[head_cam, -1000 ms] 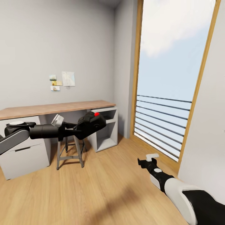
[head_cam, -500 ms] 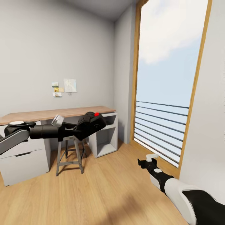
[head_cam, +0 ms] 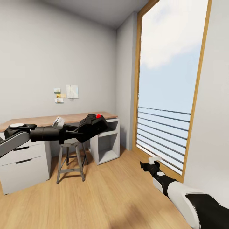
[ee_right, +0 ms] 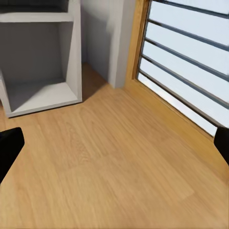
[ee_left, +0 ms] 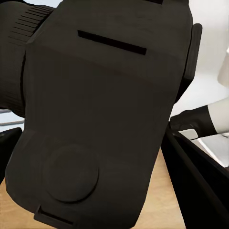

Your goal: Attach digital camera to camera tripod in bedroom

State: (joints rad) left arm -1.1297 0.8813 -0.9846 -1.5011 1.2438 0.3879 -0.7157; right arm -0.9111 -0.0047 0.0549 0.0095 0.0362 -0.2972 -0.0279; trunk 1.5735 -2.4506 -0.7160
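The left hand (head_cam: 83, 131) grips the small black blocky digital camera (head_cam: 93, 126) above a metal stool (head_cam: 70, 157); the right hand (head_cam: 149, 164) hangs open, well apart.

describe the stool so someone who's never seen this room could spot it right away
Start at the tall window with horizontal rails, then look left along the grey wall to the long wood-topped desk. The stool stands on the wooden floor in the gap beneath it, between the white drawer unit and the open white shelf unit. Unlike those boxy white pieces, it has thin splayed grey legs joined by crossbars.
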